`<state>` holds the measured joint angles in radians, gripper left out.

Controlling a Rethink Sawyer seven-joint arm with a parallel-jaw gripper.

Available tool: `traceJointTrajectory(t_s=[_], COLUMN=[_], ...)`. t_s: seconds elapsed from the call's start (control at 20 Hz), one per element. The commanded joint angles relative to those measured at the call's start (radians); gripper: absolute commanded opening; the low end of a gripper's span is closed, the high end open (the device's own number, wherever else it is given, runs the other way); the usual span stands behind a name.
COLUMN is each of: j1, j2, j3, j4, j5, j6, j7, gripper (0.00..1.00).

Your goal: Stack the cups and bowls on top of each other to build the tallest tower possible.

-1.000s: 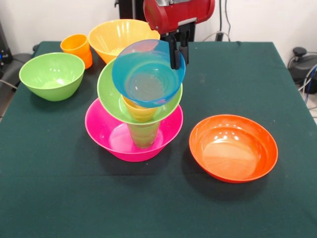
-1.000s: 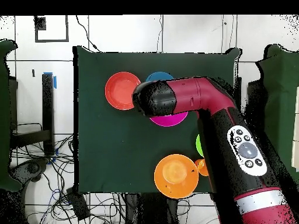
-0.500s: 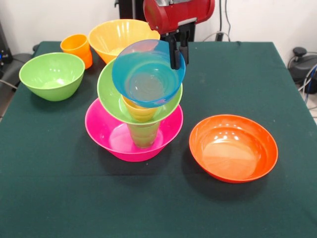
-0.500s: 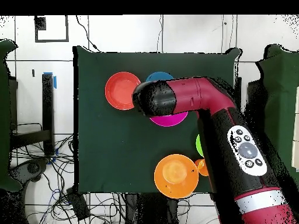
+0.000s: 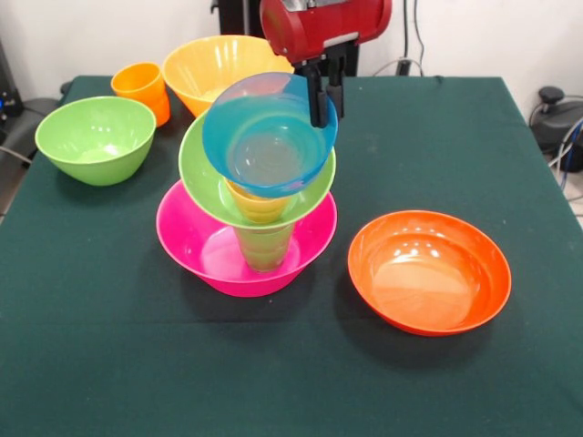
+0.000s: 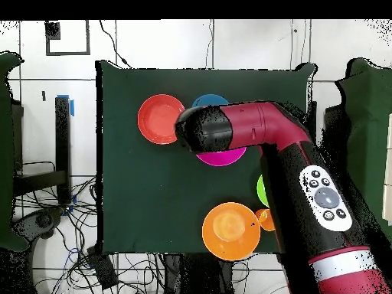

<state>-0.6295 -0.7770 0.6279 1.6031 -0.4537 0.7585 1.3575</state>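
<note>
**Blue bowl pinched at the rim, up top of the stack**

Front view: the gripper [image 5: 322, 98] has its fingers [image 5: 315, 102] clamped on the right rim of the blue bowl [image 5: 268, 137], which sits tilted over the yellow cup [image 5: 258, 207] and green bowl [image 5: 209, 177] in the pink bowl [image 5: 196, 246]. Compared to a second ago, bowl and gripper sit in almost the same place.

Overhead view: the arm [image 6: 253, 130] hides most of the tower; only slivers of blue and pink show.

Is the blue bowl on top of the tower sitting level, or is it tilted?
Tilted. The blue bowl shows its inside to the front camera, far rim raised, and the gripper pinches the right rim.
</note>
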Motion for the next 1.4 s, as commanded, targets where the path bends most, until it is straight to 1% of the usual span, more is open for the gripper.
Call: traceJointTrajectory(t_s=[0.05,0.35,0.6,0.85,1.4], j1=[-0.015,-0.014,-0.018,-0.018,-0.019], j2=[0.075,0.090,0.085,0.083,0.062], j3=[-0.008,-0.004,-0.004,-0.004,-0.010], j4=[-0.044,-0.071,-0.054,-0.031,-0.012], j5=[-0.026,-0.027,-0.031,-0.042,-0.049], j6=[0.121,0.142,0.126,0.084,0.081], j7=[-0.109,-0.124,-0.117,-0.097,-0.091], gripper=[0.00,0.00,0.00,0.00,0.00])
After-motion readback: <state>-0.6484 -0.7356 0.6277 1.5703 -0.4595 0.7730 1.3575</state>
